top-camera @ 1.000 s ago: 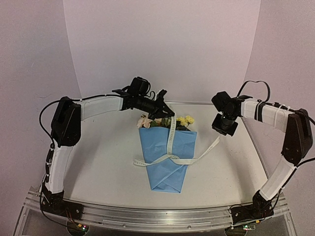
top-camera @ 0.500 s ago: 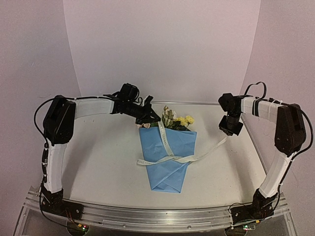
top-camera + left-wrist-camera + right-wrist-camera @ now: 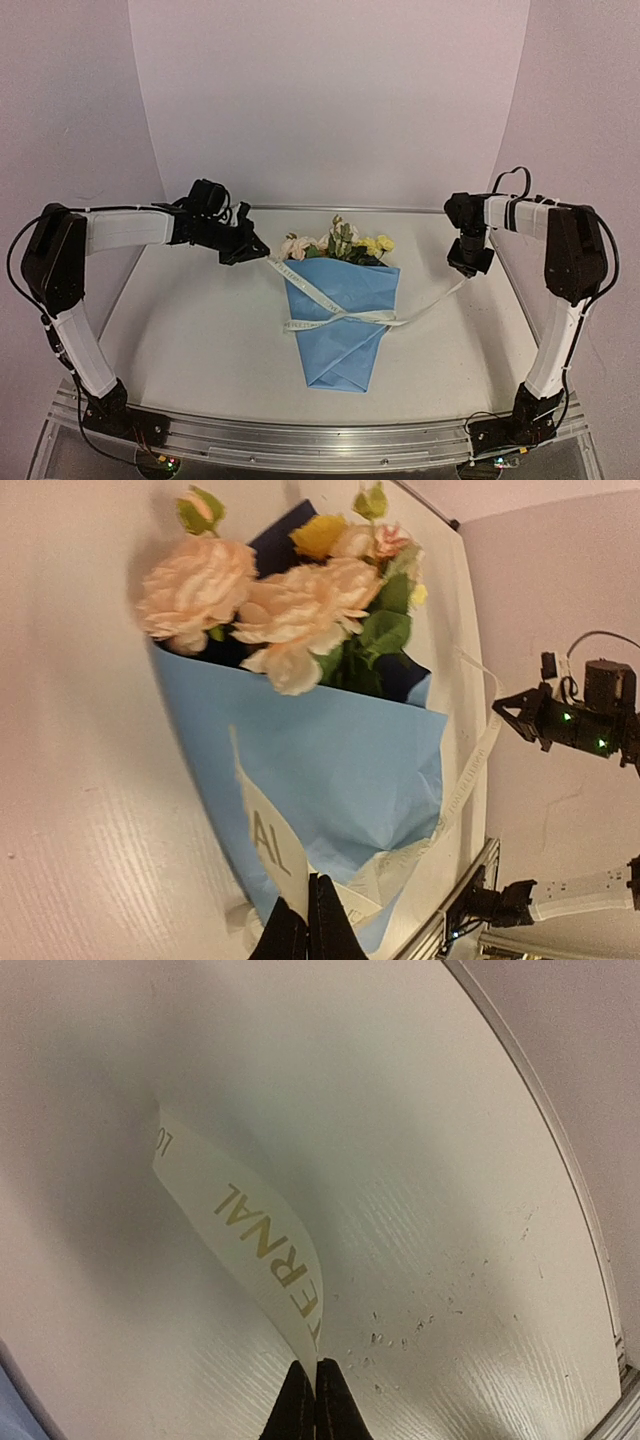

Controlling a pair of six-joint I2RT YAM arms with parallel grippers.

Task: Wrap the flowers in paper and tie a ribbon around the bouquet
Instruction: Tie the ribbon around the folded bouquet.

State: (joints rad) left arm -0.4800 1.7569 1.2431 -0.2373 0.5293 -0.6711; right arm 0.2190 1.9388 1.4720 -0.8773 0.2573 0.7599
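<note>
The bouquet lies mid-table: pink, cream and yellow flowers [image 3: 335, 243] stick out of a light-blue paper [image 3: 340, 330] cone pointing toward the near edge. The off-white lettered ribbon [image 3: 308, 288] crosses on the cone's front, and its two ends run out to either side. My left gripper [image 3: 254, 256], up-left of the flowers, is shut on one ribbon end. My right gripper [image 3: 468, 266], out to the right, is shut on the other. The left wrist view shows black fingertips [image 3: 308, 922] pinching ribbon [image 3: 268, 845] beside the paper [image 3: 330, 760] and flowers [image 3: 300, 610]. In the right wrist view the gripper [image 3: 314, 1400] clamps ribbon [image 3: 255, 1235] above bare table.
An aluminium rail [image 3: 320, 435] runs along the table's near edge, by the arm bases. A raised lip [image 3: 510, 290] borders the right side, close to the right gripper. White backdrop walls close off the back and sides. My right arm [image 3: 570, 720] shows in the left wrist view.
The left gripper has swung left and down from above the flowers, drawing its ribbon end out. The right gripper moved slightly right. The ribbon lies tighter across the cone.
</note>
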